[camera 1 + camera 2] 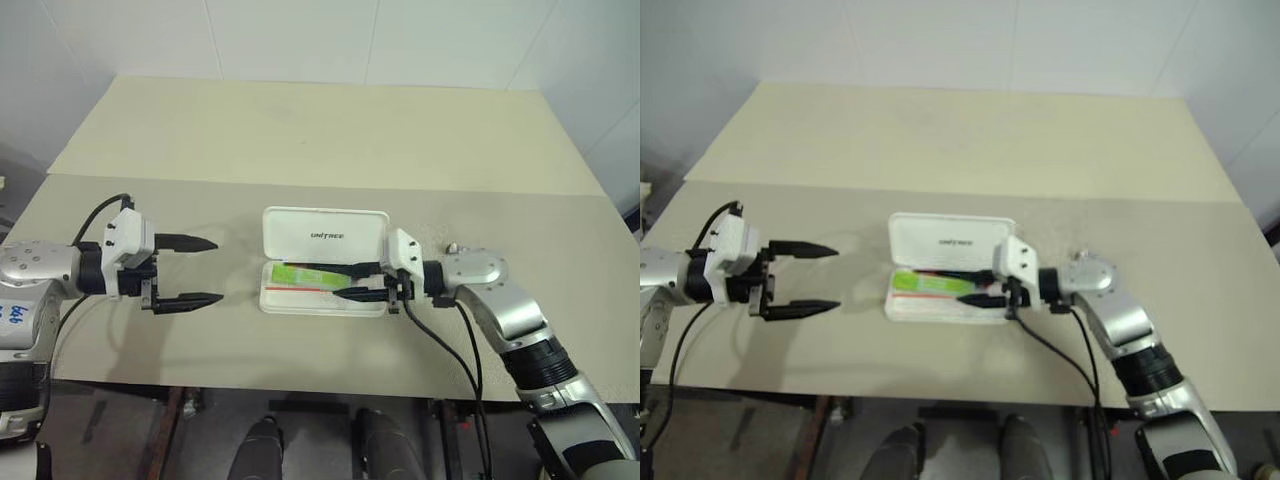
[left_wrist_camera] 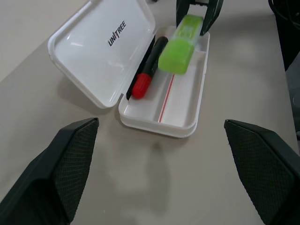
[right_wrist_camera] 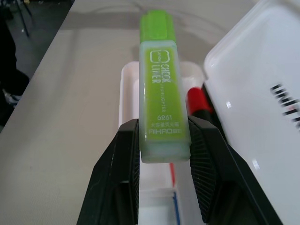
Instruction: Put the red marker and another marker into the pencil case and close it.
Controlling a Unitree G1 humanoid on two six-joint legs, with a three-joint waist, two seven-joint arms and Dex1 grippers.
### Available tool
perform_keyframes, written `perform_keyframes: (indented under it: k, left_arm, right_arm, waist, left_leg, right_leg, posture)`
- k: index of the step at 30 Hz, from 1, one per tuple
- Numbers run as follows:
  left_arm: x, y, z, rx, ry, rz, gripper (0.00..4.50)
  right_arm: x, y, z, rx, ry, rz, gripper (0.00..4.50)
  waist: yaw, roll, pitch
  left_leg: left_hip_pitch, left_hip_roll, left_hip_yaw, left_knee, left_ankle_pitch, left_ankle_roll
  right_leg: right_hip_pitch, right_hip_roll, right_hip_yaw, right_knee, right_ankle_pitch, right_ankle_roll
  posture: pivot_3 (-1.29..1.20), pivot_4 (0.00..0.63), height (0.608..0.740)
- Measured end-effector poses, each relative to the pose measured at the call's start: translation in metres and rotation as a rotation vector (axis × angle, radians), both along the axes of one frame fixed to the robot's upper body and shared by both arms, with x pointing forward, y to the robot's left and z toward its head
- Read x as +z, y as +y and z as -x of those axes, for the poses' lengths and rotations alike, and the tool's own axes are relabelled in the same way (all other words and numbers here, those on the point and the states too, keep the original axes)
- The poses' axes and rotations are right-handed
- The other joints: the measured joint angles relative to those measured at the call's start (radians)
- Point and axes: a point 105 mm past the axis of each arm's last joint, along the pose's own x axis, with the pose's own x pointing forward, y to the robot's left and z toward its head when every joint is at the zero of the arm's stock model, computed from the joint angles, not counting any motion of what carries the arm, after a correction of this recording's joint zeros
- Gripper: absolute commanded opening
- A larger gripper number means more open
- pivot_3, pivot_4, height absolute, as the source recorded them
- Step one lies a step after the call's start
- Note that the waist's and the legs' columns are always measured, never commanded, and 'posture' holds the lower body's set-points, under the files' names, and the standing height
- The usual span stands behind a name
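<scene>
The pencil case lies open in the middle of the table, its white lid (image 1: 325, 235) printed "UNITREE" folded back and its tray (image 1: 272, 297) toward me. The red marker (image 2: 147, 70) lies in the tray along the hinge side. My right gripper (image 1: 346, 281) reaches in from the right and is shut on the other marker, a lime-green highlighter (image 3: 161, 93), gripped at its butt end and held low along the tray beside the red marker. My left gripper (image 1: 217, 270) hangs open to the left of the case, apart from it, pointing at it.
The beige table (image 1: 300, 130) has a seam running across it behind the case, and a white wall beyond its far edge. The table's front edge (image 1: 300, 390) runs a short way in front of the tray. Black cables trail from both wrists.
</scene>
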Motion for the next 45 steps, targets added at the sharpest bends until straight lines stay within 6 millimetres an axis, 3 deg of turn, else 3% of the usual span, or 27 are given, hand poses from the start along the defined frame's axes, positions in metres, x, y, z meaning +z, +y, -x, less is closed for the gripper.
perform_keyframes:
  k: [6,14,45]
  left_arm:
    - [0.0,0.0,0.0,0.012,-0.003,0.003,4.5]
    - [0.001,0.0,-0.001,0.02,-0.01,0.005,4.5]
    - [0.003,-0.008,-0.002,0.007,-0.03,0.021,4.5]
  right_arm:
    - [-0.016,0.015,0.001,0.017,0.041,0.015,1.08]
    - [-0.029,0.02,-0.001,0.025,0.059,0.042,1.08]
    - [-0.027,0.019,-0.004,0.078,0.002,0.086,1.08]
  waist:
    - [0.0,0.0,0.0]
    - [0.0,0.0,0.0]
    - [-0.001,0.0,0.0]
  left_leg:
    - [0.001,0.0,0.0,0.001,0.0,-0.001]
    - [0.001,0.001,0.0,0.001,0.0,-0.001]
    - [0.001,0.001,0.0,0.001,0.001,-0.001]
  right_leg:
    - [0.0,0.001,0.0,0.003,0.0,0.0]
    - [-0.001,0.001,0.0,0.004,-0.001,-0.001]
    - [-0.001,0.001,0.0,0.006,-0.001,-0.002]
  posture:
    - [0.0,0.15,0.74]
    - [0.0,0.15,0.74]
    - [0.0,0.15,0.74]
